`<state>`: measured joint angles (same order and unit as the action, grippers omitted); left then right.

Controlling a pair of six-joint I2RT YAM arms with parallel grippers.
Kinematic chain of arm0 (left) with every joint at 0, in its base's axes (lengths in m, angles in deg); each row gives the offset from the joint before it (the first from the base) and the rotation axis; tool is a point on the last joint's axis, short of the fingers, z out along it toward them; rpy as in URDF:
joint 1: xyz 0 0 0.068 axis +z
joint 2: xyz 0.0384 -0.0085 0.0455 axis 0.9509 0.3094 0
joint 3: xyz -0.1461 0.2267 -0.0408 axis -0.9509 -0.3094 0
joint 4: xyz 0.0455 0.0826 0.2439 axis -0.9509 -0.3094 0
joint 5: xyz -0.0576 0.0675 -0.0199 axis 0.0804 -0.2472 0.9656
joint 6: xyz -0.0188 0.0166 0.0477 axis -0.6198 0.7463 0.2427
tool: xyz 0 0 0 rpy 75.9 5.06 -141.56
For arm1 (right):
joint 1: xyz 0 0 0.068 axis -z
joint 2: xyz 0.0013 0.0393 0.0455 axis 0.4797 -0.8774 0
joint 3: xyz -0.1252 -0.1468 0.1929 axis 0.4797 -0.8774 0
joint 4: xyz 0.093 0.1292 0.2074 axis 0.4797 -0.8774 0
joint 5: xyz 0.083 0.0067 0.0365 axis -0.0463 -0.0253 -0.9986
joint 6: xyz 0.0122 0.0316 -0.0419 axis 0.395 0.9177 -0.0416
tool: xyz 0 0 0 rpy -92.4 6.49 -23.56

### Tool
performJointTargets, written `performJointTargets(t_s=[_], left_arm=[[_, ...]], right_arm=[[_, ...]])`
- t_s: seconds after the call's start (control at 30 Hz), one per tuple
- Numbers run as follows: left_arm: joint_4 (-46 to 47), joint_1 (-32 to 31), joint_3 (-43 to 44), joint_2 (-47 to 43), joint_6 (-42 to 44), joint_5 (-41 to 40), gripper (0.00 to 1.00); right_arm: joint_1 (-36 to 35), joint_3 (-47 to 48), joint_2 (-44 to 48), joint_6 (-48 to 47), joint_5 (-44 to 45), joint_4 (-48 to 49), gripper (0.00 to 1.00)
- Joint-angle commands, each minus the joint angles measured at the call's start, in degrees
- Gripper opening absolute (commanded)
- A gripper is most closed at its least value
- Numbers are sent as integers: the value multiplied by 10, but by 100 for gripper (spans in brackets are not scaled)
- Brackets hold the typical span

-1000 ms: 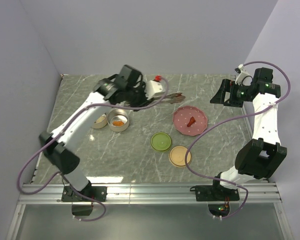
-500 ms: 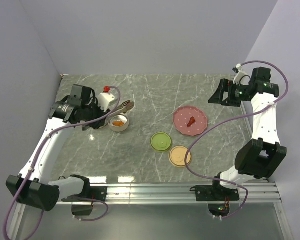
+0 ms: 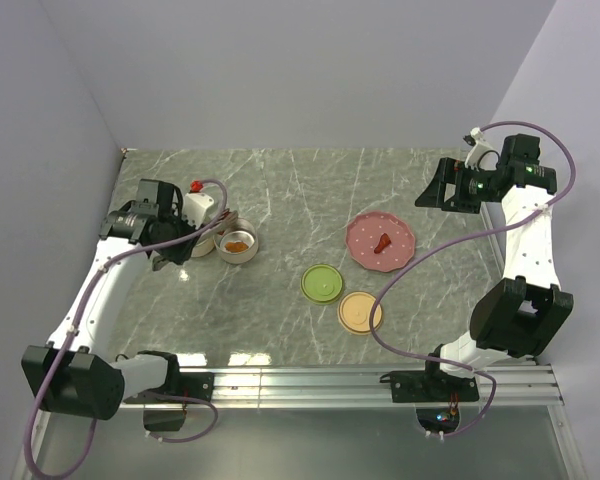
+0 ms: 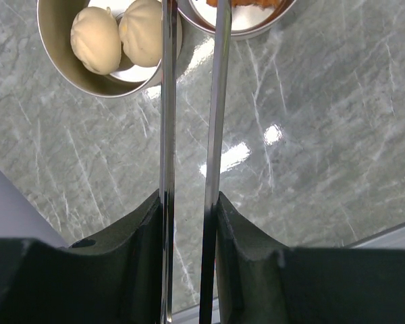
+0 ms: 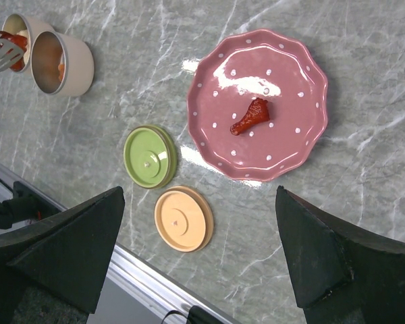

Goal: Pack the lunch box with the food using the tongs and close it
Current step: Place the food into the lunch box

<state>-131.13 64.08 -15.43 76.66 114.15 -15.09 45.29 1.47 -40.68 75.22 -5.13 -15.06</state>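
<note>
My left gripper (image 4: 189, 202) is shut on the tongs (image 4: 216, 121), whose two silver arms run up between the black fingers (image 4: 138, 236). The lunch box is two round metal tins. One tin (image 4: 61, 57) holds two pale balls (image 4: 94, 40). The other tin (image 3: 238, 243) holds red-orange chunks (image 3: 238, 244). In the top view the left gripper (image 3: 185, 226) hangs over the tins. The tongs' flat tip (image 5: 0, 52) shows at the far tin with something red beside it. One red chunk (image 5: 251, 117) lies on the pink plate (image 5: 290, 67). My right gripper (image 5: 199, 202) is open and empty, high at the back right.
A green lid (image 3: 321, 283) and an orange lid (image 3: 360, 312) lie flat near the table's front middle. A grey wall stands close on the left of the tins, and the metal rail (image 3: 300, 378) runs along the front edge.
My left arm has swung left with the tongs, from near the plate to over the two tins. The right arm has barely moved.
</note>
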Motion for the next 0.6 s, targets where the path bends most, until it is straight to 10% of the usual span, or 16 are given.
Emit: performJointTargets(t_s=[0.0, 0.57], left_arm=[[40, 3, -5, 6, -12, -1, 25], [29, 3, 43, 36, -15, 10, 53]], right_arm=[[-4, 2, 3, -3, -5, 12, 100], [-4, -2, 10, -2, 2, 13, 100]])
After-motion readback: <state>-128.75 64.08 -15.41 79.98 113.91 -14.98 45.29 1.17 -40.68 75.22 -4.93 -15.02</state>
